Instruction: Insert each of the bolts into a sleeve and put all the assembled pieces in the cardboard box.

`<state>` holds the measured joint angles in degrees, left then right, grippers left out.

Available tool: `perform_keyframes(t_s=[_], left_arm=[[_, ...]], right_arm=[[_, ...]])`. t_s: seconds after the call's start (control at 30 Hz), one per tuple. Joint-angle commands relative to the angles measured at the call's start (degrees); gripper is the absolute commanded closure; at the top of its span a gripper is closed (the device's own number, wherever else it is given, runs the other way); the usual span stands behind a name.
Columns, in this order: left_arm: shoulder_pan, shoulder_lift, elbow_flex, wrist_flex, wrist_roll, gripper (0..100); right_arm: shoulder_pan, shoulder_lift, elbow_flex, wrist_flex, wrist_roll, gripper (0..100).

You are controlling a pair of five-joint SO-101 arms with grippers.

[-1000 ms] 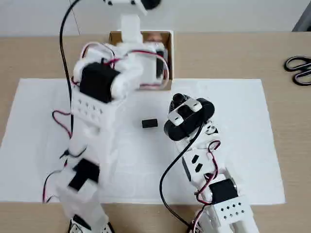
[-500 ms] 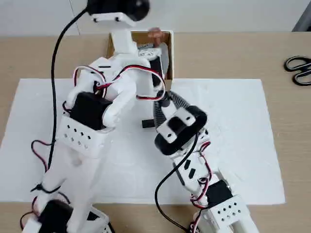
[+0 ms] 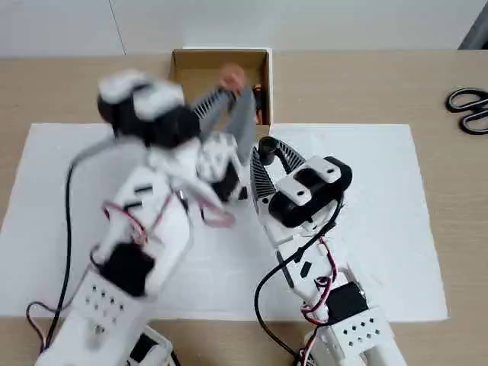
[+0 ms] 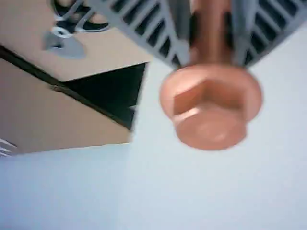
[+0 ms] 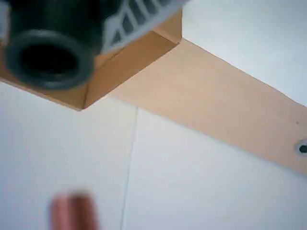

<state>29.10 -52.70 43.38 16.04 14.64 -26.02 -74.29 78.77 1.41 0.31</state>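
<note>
1. Since half a second ago, the left arm has been lowered and drawn back from above the far wall of the cardboard box (image 3: 183, 57). The left gripper (image 3: 235, 90) is now seen over the box's opening rather than at its far rim. The right gripper (image 3: 268, 152) has been carried a little closer to the box's near right corner.
2. The left gripper is clenched on a copper-coloured bolt (image 3: 231, 75). The shank is pinched between the ribbed grey fingers, and the broad head is left free beyond their tips.
3. In the high view the bolt is seen against the box's opening, toward its right wall. In the left wrist view the white backdrop beyond the table is seen behind the head, with the scissors off to one side, so the bolt is held raised and is not lying in the box.
4. The box is stood open-topped, its near wall met by the far edge of a paper sheet (image 3: 366, 198) that is spread over the table (image 3: 358, 84).
5. The right gripper is closed around a black sleeve (image 3: 266, 145), held just outside the box's near right corner, above the paper. In the right wrist view the sleeve's open bore is turned toward the camera, with the box corner close behind it.
6. The bolt has not been inserted; bolt and sleeve are held apart.
7. Scissors (image 3: 469, 107) are laid on the bare table, well to the right of the box.
</note>
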Motion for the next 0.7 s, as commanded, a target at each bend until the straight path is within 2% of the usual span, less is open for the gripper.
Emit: perform_keyframes(t_s=[0.0,0.27,0.43,0.67], left_arm=[[3.52,-3.87,4.62,-3.78,-2.46,99],[4.40,-3.87,4.97,-3.69,-2.55,99],[3.96,-3.96,4.70,-3.87,-2.73,99],[0.97,-4.13,4.70,-3.87,-3.16,99]], right_arm=[[0.40,-0.75,-0.88,-1.71,-1.23,99.5],[0.31,-1.10,-0.88,-1.63,-0.97,99.5],[0.31,-1.19,-0.88,-1.71,5.10,99.5],[0.22,-1.19,-0.88,-1.80,5.80,99.5]])
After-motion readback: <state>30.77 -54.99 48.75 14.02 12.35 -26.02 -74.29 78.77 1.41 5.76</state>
